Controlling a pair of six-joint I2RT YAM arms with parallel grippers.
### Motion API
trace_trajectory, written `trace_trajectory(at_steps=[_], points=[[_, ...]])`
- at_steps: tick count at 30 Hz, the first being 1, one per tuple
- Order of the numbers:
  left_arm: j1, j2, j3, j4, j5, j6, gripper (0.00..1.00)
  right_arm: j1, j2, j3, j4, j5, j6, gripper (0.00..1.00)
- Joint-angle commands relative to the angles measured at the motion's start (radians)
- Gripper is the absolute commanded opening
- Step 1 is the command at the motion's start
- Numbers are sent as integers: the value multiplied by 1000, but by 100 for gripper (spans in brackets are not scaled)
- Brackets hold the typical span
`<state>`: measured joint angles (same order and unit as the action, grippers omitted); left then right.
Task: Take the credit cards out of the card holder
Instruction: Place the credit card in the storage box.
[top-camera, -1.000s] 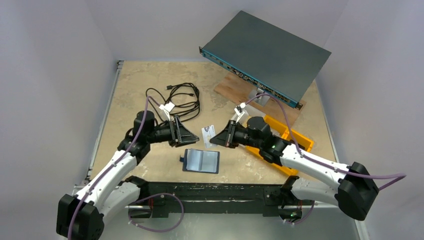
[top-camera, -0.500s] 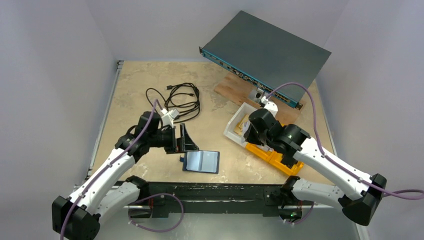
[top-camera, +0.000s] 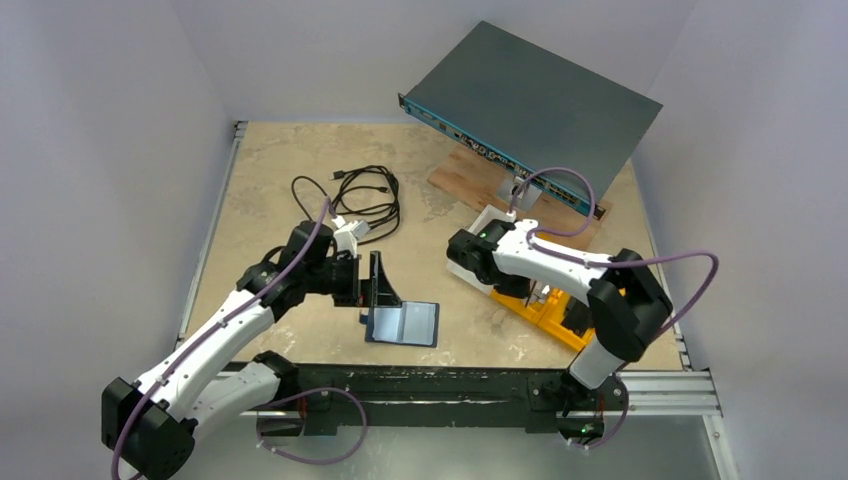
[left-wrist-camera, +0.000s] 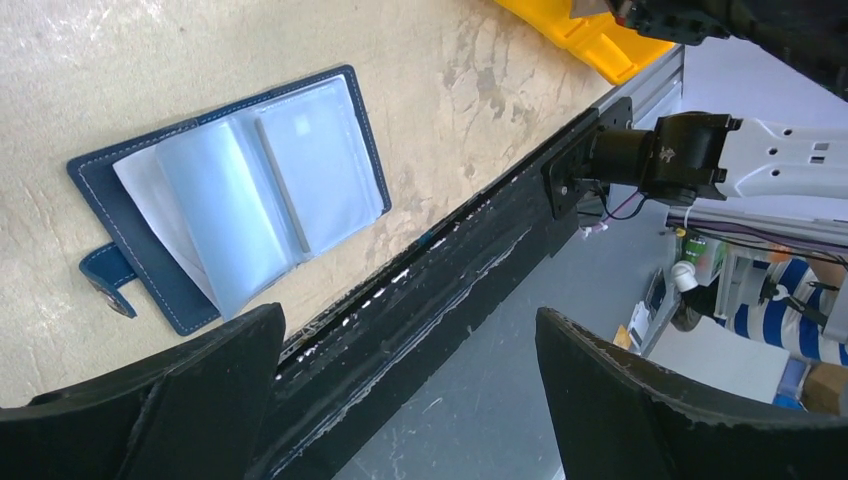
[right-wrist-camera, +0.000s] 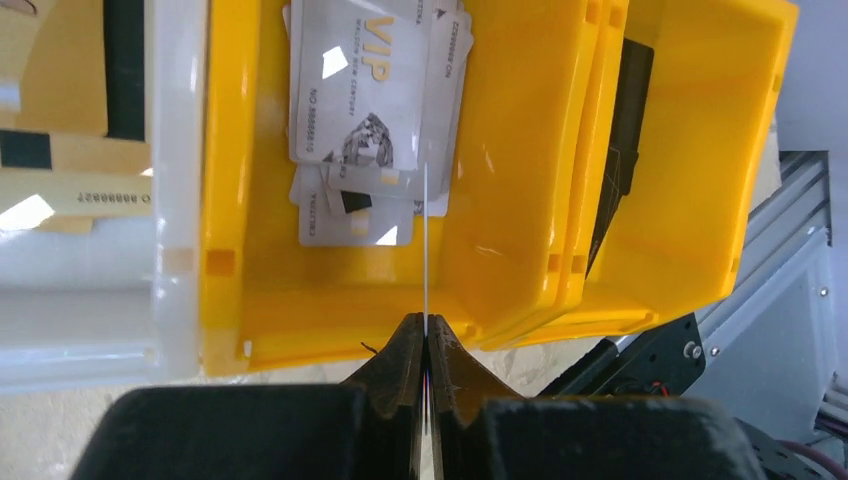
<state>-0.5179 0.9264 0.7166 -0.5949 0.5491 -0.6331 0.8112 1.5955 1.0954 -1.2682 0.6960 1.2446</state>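
Card holder (left-wrist-camera: 235, 190) lying open, left hand (left-wrist-camera: 408, 330) apart, right hand (right-wrist-camera: 427, 330) clamping card (right-wrist-camera: 426, 240), seen only wrist-side.

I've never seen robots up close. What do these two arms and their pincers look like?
The left arm and right arm have smooth white shells on the long links, with chunky black joints and bases. A purple cable loops along each. The left tool and right tool each end in two matte black, wedge-shaped fingers tapering to thin tips. I see a small logo on one black joint.
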Motion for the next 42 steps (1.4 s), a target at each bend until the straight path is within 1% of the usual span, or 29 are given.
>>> trace_trajectory(at_steps=[1,8,12,21,23,26,28,32,35,38,40,42], points=[[-4,2,64,1,-14,32,96,-3,74,99,-96,75,123,0],[-2,22,99,2,-40,22,97,-17,189,182,-97,125,95,0],[-1,36,111,9,-44,5,97,-55,208,164,-97,153,73,0],[-2,69,112,14,-63,-16,97,-77,230,121,-98,219,76,0],[-2,81,112,21,-62,-22,97,-81,236,114,-100,228,82,5],[-2,96,120,24,-55,-23,97,-82,236,124,-108,235,84,16],[-2,103,125,21,-56,-24,97,-82,236,142,-114,237,75,27],[-3,116,127,21,-65,-22,100,-80,221,176,-107,231,42,43],[-4,127,126,17,-76,-22,100,-76,171,187,-51,190,-36,45],[-12,140,126,7,-99,-19,100,-65,94,179,56,122,-149,47],[-28,148,124,9,-116,-22,100,-56,35,165,147,51,-228,49],[-59,156,123,14,-146,-30,99,-45,-32,140,276,-36,-317,53]])
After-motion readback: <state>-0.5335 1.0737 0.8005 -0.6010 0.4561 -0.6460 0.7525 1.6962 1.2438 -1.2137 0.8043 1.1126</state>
